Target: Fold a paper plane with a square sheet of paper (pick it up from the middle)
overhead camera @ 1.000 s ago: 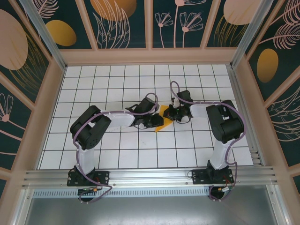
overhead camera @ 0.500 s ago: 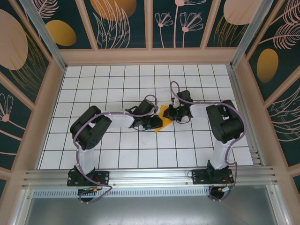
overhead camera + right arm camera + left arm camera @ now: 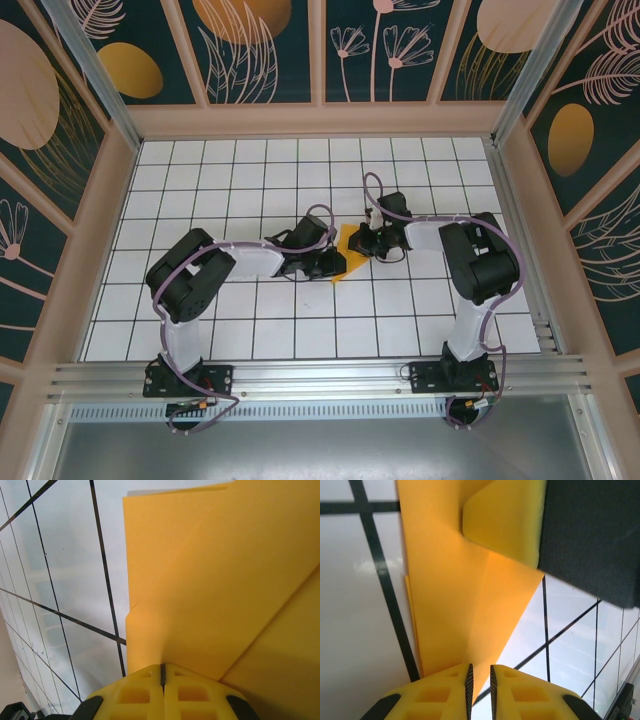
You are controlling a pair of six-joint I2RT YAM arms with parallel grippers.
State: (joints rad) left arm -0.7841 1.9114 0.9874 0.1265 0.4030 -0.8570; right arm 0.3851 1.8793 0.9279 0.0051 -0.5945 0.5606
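One pinch on: right gripper (image 3: 162, 672) clamped tight on the edge of the square sheet of paper (image 3: 210, 580), left gripper (image 3: 480, 679) slightly open over its creased corner, the sheet sitting between them in the middle of the table (image 3: 250, 170). Mid-fold, I'd judge; next calls for laying the flap over squarely and pressing the crease

The left arm (image 3: 190, 275) climbs from its base at 7 o'clock, folds at the elbow and stretches its forearm toward 3 o'clock. The left pincer (image 3: 330, 263) has its fingers (image 3: 445, 690) nearly together, a thin slit between them. The right arm (image 3: 480, 262) rises from 5 o'clock and reaches toward 9 o'clock, its right pincer (image 3: 366, 243) pressed fully closed, facing the left one close by
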